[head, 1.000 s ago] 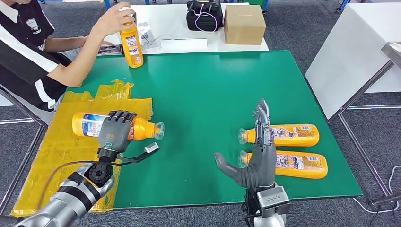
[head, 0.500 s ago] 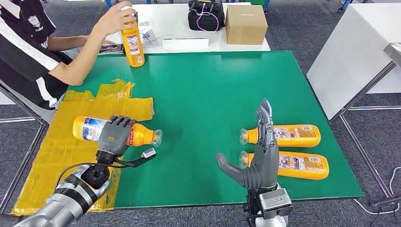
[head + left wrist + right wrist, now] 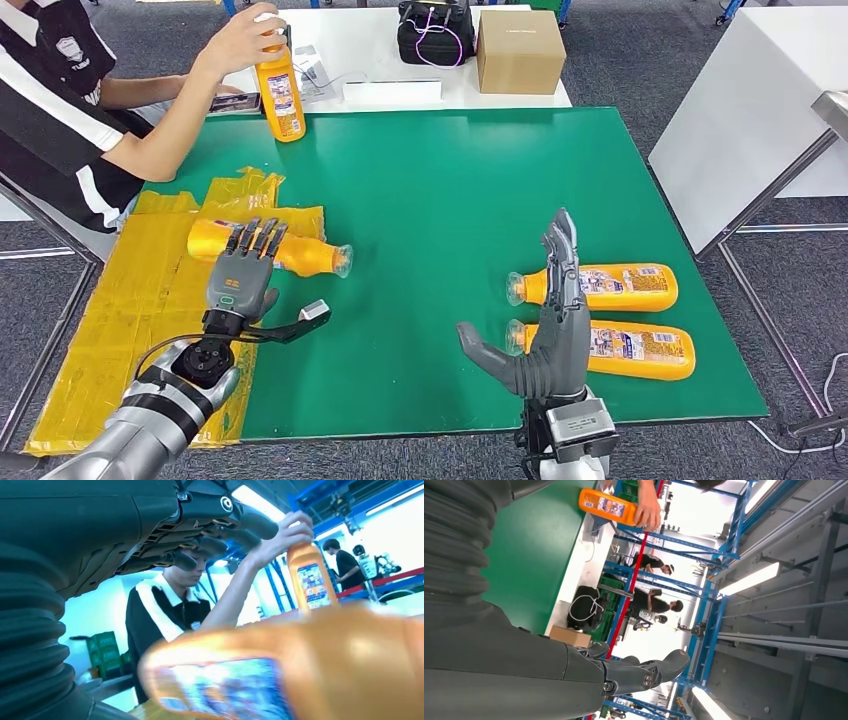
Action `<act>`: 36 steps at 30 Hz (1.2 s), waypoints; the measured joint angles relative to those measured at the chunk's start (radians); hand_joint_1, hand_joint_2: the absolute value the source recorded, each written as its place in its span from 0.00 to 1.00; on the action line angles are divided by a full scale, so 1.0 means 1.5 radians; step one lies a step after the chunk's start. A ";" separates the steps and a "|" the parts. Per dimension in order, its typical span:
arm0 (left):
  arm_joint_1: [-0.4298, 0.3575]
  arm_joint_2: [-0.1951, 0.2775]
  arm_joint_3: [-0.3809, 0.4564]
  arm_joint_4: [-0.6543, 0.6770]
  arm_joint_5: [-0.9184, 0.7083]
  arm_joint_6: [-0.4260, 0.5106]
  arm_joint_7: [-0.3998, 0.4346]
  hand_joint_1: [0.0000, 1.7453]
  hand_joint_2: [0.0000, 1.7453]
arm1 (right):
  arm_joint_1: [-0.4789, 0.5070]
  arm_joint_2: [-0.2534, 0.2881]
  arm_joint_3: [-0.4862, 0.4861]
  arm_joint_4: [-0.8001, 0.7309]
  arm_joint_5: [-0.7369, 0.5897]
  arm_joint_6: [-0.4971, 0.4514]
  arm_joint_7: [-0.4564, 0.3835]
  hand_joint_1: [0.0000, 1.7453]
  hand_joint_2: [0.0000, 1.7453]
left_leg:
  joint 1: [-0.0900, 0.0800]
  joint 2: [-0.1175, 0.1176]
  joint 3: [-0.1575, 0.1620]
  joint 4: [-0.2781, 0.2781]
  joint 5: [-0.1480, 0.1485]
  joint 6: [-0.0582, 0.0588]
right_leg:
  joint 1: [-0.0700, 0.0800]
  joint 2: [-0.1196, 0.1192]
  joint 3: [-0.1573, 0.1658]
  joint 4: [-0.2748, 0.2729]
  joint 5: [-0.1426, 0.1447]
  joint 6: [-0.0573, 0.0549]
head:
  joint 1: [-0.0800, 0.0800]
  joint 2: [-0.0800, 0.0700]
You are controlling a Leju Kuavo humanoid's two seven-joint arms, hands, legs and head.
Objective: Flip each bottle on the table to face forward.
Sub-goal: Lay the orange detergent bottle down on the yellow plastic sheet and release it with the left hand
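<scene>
I see the left robot hand [image 3: 240, 280] hovering fingers-spread over a lying bottle [image 3: 300, 255], gripping nothing; the bottle's cap points toward the table [image 3: 430, 190] centre. The right robot hand [image 3: 545, 335] stands open, fingers straight, high above the table. A person [image 3: 70, 110] holds an upright bottle [image 3: 278, 95].

Left hand [image 3: 240, 277] hovers over a lying bottle [image 3: 290, 252] left of the green mat's [image 3: 440, 190] centre; right hand [image 3: 548, 330] stands edge-up, spread, high above the table.
</scene>
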 joint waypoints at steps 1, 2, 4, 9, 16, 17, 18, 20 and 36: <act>0.000 -0.002 0.003 0.002 0.000 -0.001 0.000 0.00 1.00 | 0.000 0.000 0.000 0.000 0.000 0.000 0.000 0.00 1.00 | 0.000 0.000 0.000 0.000 0.000 0.000 | 0.000 0.000 0.000 0.000 0.000 0.000 | 0.000 0.000; 0.000 -0.003 0.005 0.003 0.000 -0.002 0.000 0.00 1.00 | 0.000 0.000 0.000 0.000 0.000 0.000 0.000 0.00 1.00 | 0.000 0.000 0.000 0.000 0.000 0.000 | 0.000 0.000 0.000 0.000 0.000 0.000 | 0.000 0.000; 0.000 -0.005 0.008 0.005 0.000 -0.002 0.000 0.00 1.00 | 0.000 0.000 0.000 0.000 0.000 0.000 0.000 0.00 1.00 | 0.000 0.000 0.000 0.000 0.000 0.000 | 0.000 0.000 0.000 0.000 0.000 0.000 | 0.000 0.000; 0.000 -0.009 0.014 0.009 0.000 -0.002 0.000 0.00 1.00 | 0.000 0.000 0.000 0.000 0.000 0.000 0.000 0.00 1.00 | 0.000 0.000 0.000 0.000 0.000 0.000 | 0.000 0.000 0.000 0.000 0.000 0.000 | 0.000 0.000; 0.000 -0.011 0.017 0.012 0.000 -0.003 -0.001 0.00 1.00 | 0.000 0.000 0.000 0.000 0.001 0.000 0.001 0.00 1.00 | 0.000 0.000 0.000 0.000 0.000 0.000 | 0.000 0.000 0.000 0.000 0.000 0.000 | 0.000 0.000; 0.000 -0.012 0.019 0.013 0.000 -0.005 -0.002 0.00 1.00 | 0.000 0.000 0.000 0.000 0.002 0.000 0.001 0.00 1.00 | 0.000 0.000 0.000 0.000 0.000 0.000 | 0.000 0.000 0.000 0.000 0.000 0.000 | 0.000 0.000; 0.000 -0.014 0.021 0.015 0.000 -0.008 -0.005 0.00 1.00 | 0.000 0.000 0.000 0.000 0.003 0.000 0.002 0.00 1.00 | 0.000 0.000 0.000 0.000 0.000 0.000 | 0.000 0.000 0.000 0.000 0.000 0.000 | 0.000 0.000; -0.001 -0.019 0.028 0.020 0.000 -0.014 -0.017 0.00 1.00 | -0.001 0.000 0.000 0.000 0.005 0.000 0.006 0.00 1.00 | 0.000 0.000 0.000 0.000 0.000 0.000 | 0.000 0.000 0.000 0.000 0.000 0.000 | 0.000 0.000; 0.153 -0.116 0.117 -0.224 0.525 -0.081 -0.387 0.00 1.00 | 0.046 -0.005 -0.010 -0.013 0.078 -0.004 0.007 0.00 1.00 | -0.001 0.000 0.000 0.000 -0.002 0.001 | 0.000 0.000 0.000 0.000 -0.001 0.000 | 0.000 0.000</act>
